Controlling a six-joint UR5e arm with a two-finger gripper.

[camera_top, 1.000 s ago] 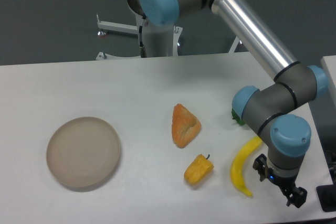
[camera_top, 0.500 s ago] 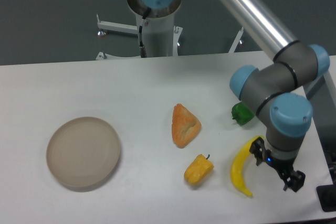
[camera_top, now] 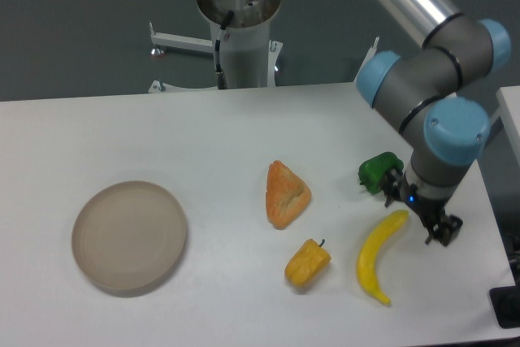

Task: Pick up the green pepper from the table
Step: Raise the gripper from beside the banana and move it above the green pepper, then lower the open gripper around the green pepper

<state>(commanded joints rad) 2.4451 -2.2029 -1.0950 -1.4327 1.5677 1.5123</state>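
Observation:
The green pepper (camera_top: 376, 171) is small, glossy and lumpy and lies on the white table (camera_top: 203, 136) towards the right side. My gripper (camera_top: 419, 210) hangs just right of and in front of it, well above the table. Its two dark fingers stand apart and hold nothing. The left finger (camera_top: 392, 188) appears close beside the pepper in the picture; I cannot tell whether it touches. The arm's wrist covers the table behind the pepper.
A yellow banana (camera_top: 375, 257) lies just below the gripper. A small yellow-orange pepper (camera_top: 307, 262) and an orange wedge-shaped item (camera_top: 286, 193) lie mid-table. A round beige plate (camera_top: 130, 235) sits at the left. The table's right edge is near the gripper.
My gripper has moved up and back from the front right corner, past the banana's tip, towards the green pepper. The pepper, earlier mostly hidden by the arm, is now mostly in view.

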